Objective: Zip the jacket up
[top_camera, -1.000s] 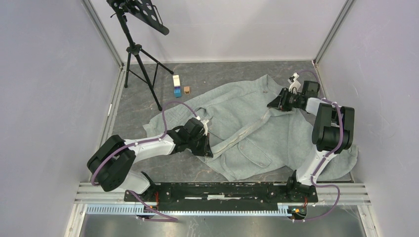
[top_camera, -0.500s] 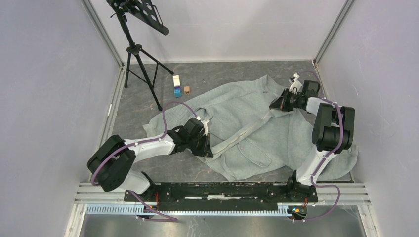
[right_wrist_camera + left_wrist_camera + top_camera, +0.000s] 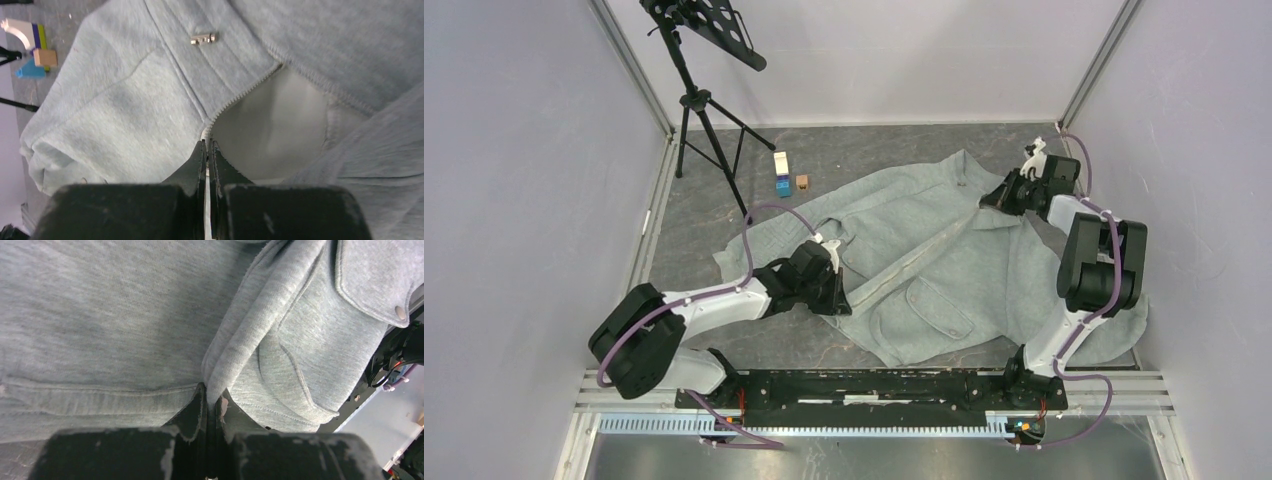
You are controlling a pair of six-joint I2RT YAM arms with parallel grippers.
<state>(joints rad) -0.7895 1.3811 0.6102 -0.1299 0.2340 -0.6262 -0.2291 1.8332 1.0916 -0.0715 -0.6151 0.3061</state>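
Pinching the jacket (image 3: pixel 904 215) by its folded front edge near the hem with left fingers (image 3: pixel 192 412); nipping the pale zipper (image 3: pixel 240 95) where teeth part — with right fingers (image 3: pixel 196 165) pressed together.

Even, diffuse overhead light fills the top view, leaving only faint soft shadows on the desk (image 3: pixel 904 150) and no glare. In the wrist views, the dark fingers (image 3: pixel 115 450) at 6 o'clock are blurred, while the jacket (image 3: pixel 100 315) fleece texture reads clearly.
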